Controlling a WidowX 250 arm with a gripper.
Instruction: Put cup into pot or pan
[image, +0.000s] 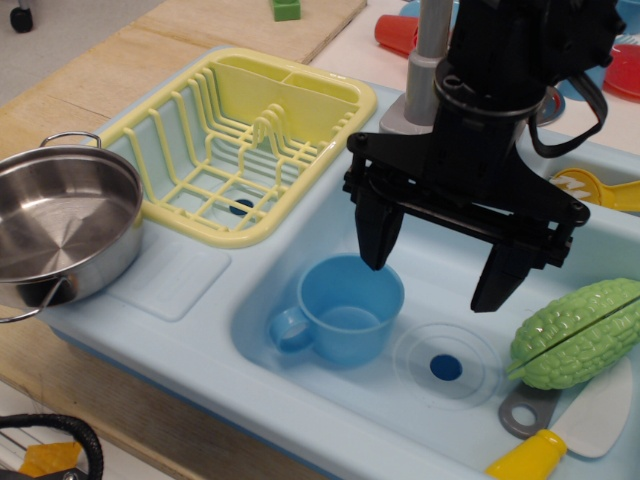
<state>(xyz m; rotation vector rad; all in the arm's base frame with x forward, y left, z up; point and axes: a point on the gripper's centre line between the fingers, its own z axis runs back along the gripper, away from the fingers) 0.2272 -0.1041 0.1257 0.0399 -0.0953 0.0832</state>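
Cup (345, 310) upright in sink (300, 400), light stiff plastic, prob slick. Gripper (440, 265) fingers spread wide above, holding nothing. Pinch rim wall; pan (60, 225) far left.

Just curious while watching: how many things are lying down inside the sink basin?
4: a light blue plastic mug at the basin's left, a green bumpy toy vegetable at right, a yellow-handled toy knife below it, and a gray utensil handle with a hole. The arm may hide more.

Your pincer (440, 265) hangs from the dark arm at upper right, pointing straight down, its two fingers spread wide, holding nothing.
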